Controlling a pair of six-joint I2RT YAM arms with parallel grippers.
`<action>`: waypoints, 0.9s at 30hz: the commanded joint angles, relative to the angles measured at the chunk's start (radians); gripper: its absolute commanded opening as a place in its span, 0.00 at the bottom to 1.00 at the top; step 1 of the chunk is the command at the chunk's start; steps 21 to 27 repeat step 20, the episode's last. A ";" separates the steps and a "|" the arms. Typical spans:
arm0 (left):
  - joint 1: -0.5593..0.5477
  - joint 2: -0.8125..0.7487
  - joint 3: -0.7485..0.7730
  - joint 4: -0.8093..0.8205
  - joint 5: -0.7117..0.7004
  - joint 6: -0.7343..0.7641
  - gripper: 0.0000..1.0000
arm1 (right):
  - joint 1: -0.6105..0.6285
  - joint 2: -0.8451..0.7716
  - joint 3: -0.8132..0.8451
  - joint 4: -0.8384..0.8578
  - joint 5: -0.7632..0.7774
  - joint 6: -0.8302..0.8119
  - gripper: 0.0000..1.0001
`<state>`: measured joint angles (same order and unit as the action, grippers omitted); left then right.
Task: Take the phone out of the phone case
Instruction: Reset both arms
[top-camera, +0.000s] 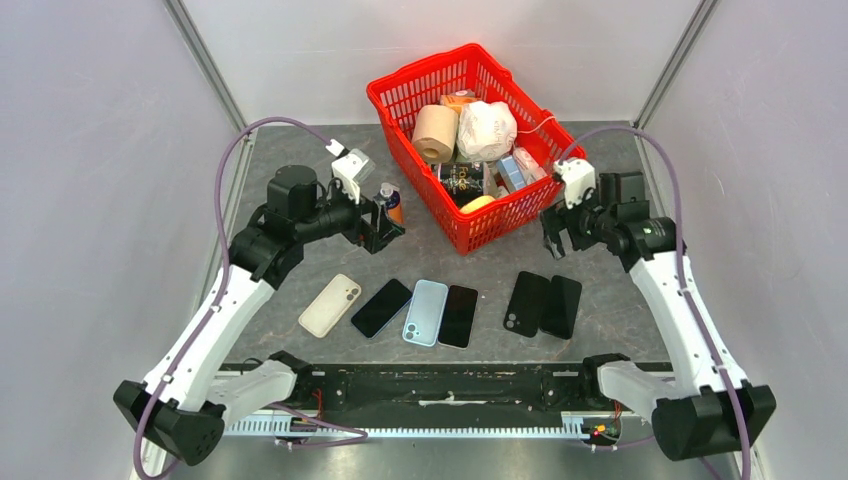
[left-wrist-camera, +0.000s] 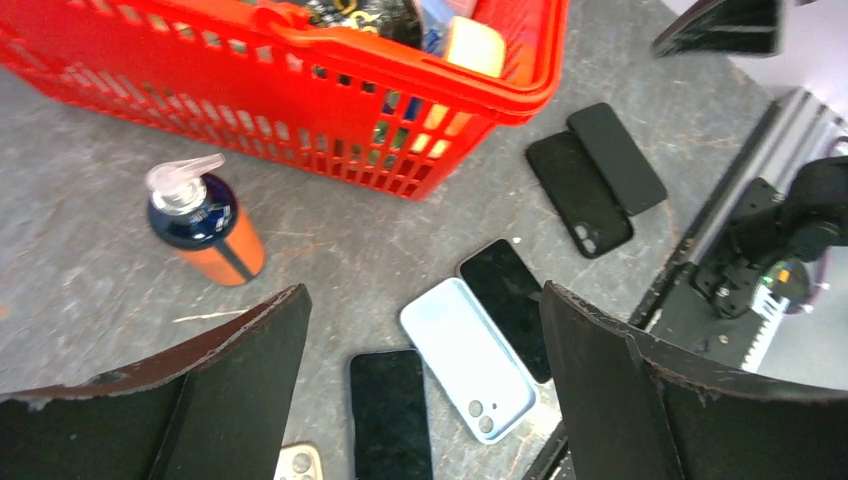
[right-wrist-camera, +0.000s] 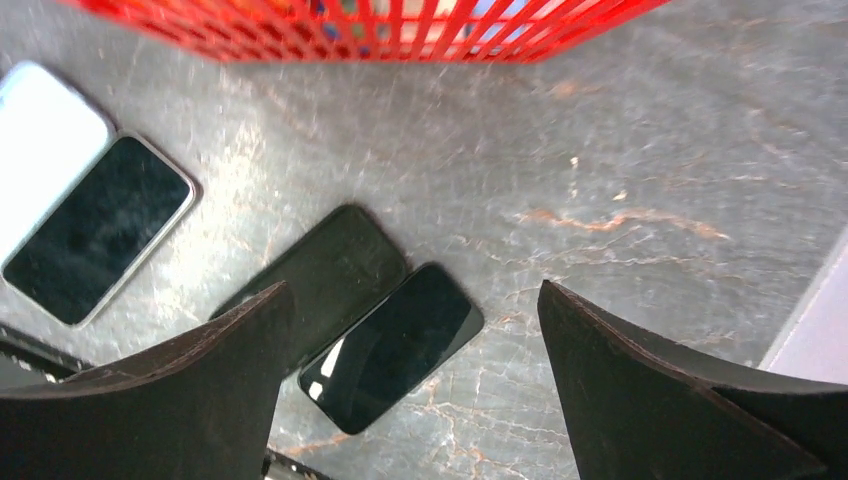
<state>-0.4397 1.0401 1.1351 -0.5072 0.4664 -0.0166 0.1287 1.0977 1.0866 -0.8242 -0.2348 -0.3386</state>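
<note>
Six flat pieces lay in a loose row on the table (top-camera: 640, 300), between the red basket (top-camera: 505, 215) and the black rail (top-camera: 450, 385) at the near edge. From the left they were a cream case (top-camera: 330, 305), a black phone (top-camera: 381, 307), a light blue case (top-camera: 425, 312) touching a second black phone (top-camera: 459, 315), and, apart to the right, a black pair (top-camera: 526, 303) lying edge to edge. Whether any case held a phone could not be settled. The cream case, lying camera side up, was judged the likeliest.

The left claw (left-wrist-camera: 418, 296) stood wide open and empty above the table, just beside the pump bottle (top-camera: 391, 205). The right claw (right-wrist-camera: 415, 285) was equally wide and empty, hovering over the black pair near the basket's front wall.

Hazards:
- A careless swing of the left claw could topple the pump bottle.
- Closing on either touching piece would likely drag its neighbour along.
- Every piece lay flat on a hard surface, so fingers might skid off an edge or scrape a screen.
- A push toward the bases could drive a piece against the rail.
- The basket wall hemmed in the right claw on its far side.

Clearance:
- Bare table lay left of the cream case and right of the black pair.
- A gap separated the second black phone from the black pair.
- The near edge offered little room.
</note>
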 joint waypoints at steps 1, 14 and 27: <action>0.004 -0.055 -0.025 -0.020 -0.163 0.082 0.92 | 0.001 -0.069 0.059 0.076 0.081 0.140 0.97; 0.007 -0.263 -0.245 0.019 -0.487 0.158 1.00 | 0.001 -0.251 -0.122 0.204 0.088 0.209 0.97; 0.046 -0.397 -0.384 0.096 -0.525 0.177 1.00 | 0.002 -0.299 -0.187 0.203 0.112 0.183 0.97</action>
